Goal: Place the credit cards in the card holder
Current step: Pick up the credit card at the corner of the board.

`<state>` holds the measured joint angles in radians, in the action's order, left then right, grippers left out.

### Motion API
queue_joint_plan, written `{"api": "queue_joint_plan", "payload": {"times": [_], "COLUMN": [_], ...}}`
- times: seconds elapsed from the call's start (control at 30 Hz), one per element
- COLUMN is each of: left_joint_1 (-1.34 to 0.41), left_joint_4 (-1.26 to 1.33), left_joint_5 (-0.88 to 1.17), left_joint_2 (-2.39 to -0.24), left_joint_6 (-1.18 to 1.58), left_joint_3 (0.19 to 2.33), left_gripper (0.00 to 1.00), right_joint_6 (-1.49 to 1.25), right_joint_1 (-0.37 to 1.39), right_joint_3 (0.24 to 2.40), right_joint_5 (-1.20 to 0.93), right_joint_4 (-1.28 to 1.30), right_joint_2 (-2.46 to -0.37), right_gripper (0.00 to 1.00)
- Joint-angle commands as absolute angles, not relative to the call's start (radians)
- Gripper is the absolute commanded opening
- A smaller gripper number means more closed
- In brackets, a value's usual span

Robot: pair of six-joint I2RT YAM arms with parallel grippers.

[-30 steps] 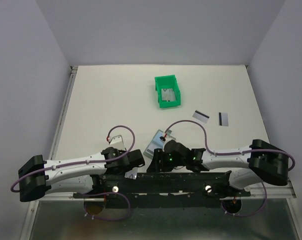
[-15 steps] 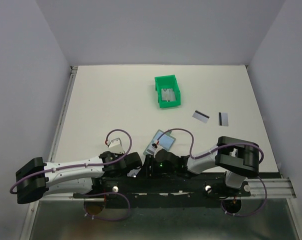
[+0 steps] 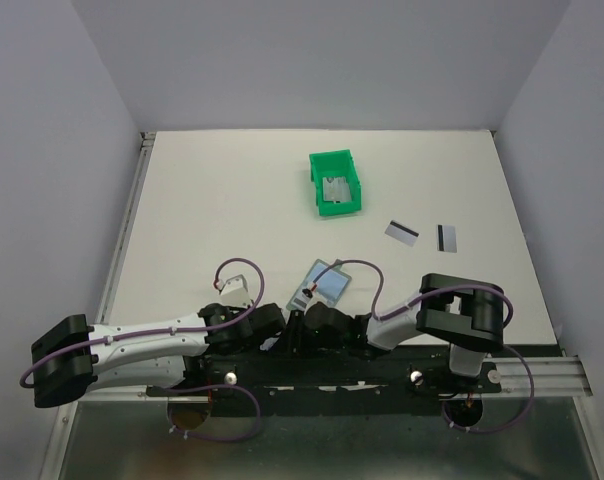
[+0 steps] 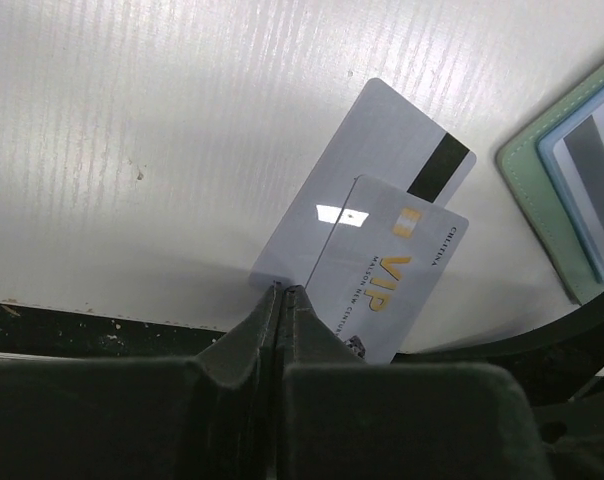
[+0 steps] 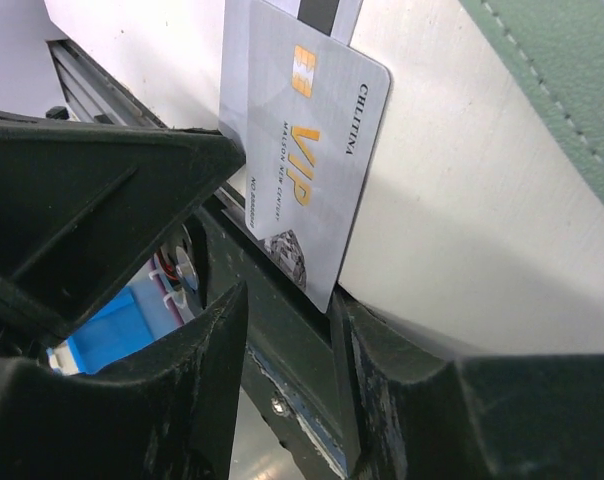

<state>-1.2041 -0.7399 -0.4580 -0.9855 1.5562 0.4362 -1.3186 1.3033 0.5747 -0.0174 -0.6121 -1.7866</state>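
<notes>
With the right claw (image 5: 297, 305) held apart astride the near corner of the VIP card (image 5: 312, 160), and the left claw (image 4: 284, 292) pressed together at the cards' near edge (whether an edge is nipped cannot be told), a slip is to be feared. Only a corner is offered, so the card could be pivoted and dropped off the table (image 4: 132, 120) edge just beneath the jaws, or the striped card (image 4: 382, 140) underneath dragged along. The VIP card is laid face up, its long axis running ahead of the right claw, chip end farthest. The card holder (image 4: 552, 190) is found ahead and to the right.
</notes>
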Motion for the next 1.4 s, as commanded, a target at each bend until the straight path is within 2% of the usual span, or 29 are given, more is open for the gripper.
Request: {"api": "queue_joint_plan", "payload": {"times": [0.0,0.23,0.5,0.7,0.83,0.97,1.07,1.17,1.37], "left_joint_1": [-1.201,-1.203,-1.201,-1.203,-1.203,-1.201,-1.203,-1.201,-1.203], "left_joint_4": [-0.736,-0.733,-0.817,-0.975,-0.942,-0.829,-0.671,-0.524,-0.322], "left_joint_5": [-0.400,-0.399,-0.437,-0.554,-0.621,-0.661,-0.663,-0.650,-0.569], "left_joint_2": [-0.996,-0.993,-0.907,-0.721,-0.597,-0.491,-0.393,-0.312,-0.241], "left_joint_6": [1.542,1.542,1.568,1.572,1.458,1.294,1.130,0.999,0.851], "left_joint_3": [0.396,0.394,0.414,0.498,0.548,0.590,0.591,0.581,0.586], "left_gripper": [0.07,0.06,0.09,0.35,0.43,0.49,0.52,0.60,0.69], "right_joint_6": [-1.341,-1.336,-1.321,-1.243,-1.151,-1.059,-0.990,-0.918,-0.847], "right_joint_1": [1.301,1.301,1.299,1.298,1.279,1.215,1.148,1.069,0.970], "right_joint_3": [0.581,0.548,0.500,0.489,0.550,0.635,0.658,0.676,0.735], "right_joint_5": [0.080,0.123,0.137,0.149,0.129,0.048,-0.078,-0.190,-0.417], "right_joint_4": [-0.620,-0.656,-0.730,-0.586,-0.363,-0.123,-0.052,-0.003,0.089], "right_joint_2": [-1.838,-1.824,-1.787,-1.629,-1.476,-1.341,-1.226,-1.100,-0.985], "right_gripper": [0.44,0.26,0.01,0.01,0.00,0.00,0.00,0.01,0.00]}}
